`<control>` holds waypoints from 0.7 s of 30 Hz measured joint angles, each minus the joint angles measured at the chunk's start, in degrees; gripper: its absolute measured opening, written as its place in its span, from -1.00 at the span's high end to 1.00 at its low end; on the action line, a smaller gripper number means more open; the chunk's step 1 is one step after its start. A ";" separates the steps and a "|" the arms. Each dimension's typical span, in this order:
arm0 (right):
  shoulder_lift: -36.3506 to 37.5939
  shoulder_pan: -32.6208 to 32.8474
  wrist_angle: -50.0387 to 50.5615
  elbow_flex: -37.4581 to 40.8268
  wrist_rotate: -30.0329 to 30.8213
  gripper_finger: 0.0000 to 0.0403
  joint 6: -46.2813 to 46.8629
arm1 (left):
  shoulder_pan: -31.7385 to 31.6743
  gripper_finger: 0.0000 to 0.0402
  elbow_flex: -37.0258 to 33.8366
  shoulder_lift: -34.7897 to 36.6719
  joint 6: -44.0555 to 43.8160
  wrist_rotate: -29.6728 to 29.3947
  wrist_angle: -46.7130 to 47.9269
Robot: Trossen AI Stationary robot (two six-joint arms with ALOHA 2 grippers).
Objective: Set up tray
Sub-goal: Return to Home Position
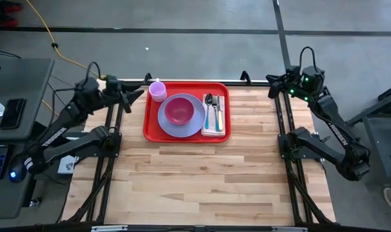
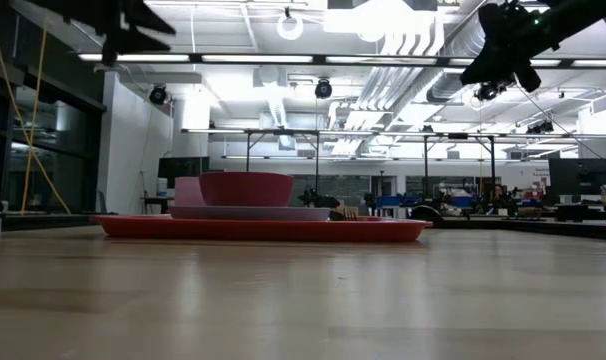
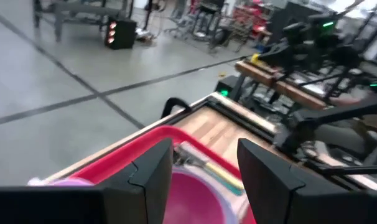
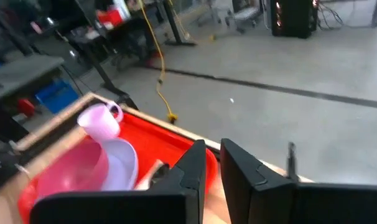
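Observation:
The red tray (image 1: 149, 132) lies flat on the far middle of the wooden table. On it sit a round lavender plate (image 1: 166, 122) with a magenta bowl (image 1: 178, 109) on top, a lavender cup (image 1: 158, 91) in the far left corner, and a napkin with cutlery (image 1: 213, 116) along the right side. My left gripper (image 3: 204, 165) is open and hovers high off the tray's far left corner. My right gripper (image 4: 213, 165) is shut and hovers high beyond the tray's right side, near the table's far right corner. In the low view the tray (image 2: 383, 230) shows edge-on and both arms are up top.
Bare wooden tabletop (image 1: 202, 180) stretches from the tray to the near edge. Dark frame posts (image 1: 282, 129) stand along the table's left and right sides. A desk with a phone (image 1: 13, 113) is off the left side, and a yellow cable (image 1: 53, 45) runs over the floor.

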State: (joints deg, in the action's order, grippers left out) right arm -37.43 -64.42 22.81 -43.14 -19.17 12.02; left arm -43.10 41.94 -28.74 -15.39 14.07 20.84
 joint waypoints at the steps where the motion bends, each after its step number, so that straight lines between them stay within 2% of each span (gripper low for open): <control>1: 0.00 0.80 -1.42 0.60 0.40 0.87 0.84 | -0.01 -0.05 -1.43 0.14 -0.21 -0.62 -0.96; 10: 1.81 6.70 -18.55 14.43 2.74 0.86 9.84 | 1.30 -0.05 -14.20 0.02 -2.72 -2.38 -15.97; 16: 3.93 6.99 -20.85 19.70 2.93 0.85 11.53 | 9.78 -0.05 -21.51 -0.04 -6.36 -11.04 -22.23; 21: 6.41 6.58 -20.55 20.03 4.88 0.84 10.52 | 18.44 -0.05 -22.98 -0.17 -7.28 -17.79 -23.83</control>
State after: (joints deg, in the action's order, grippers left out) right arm -31.02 -57.84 2.26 -23.11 -14.28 22.54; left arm -24.66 18.96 -28.90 -22.67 -3.72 -2.99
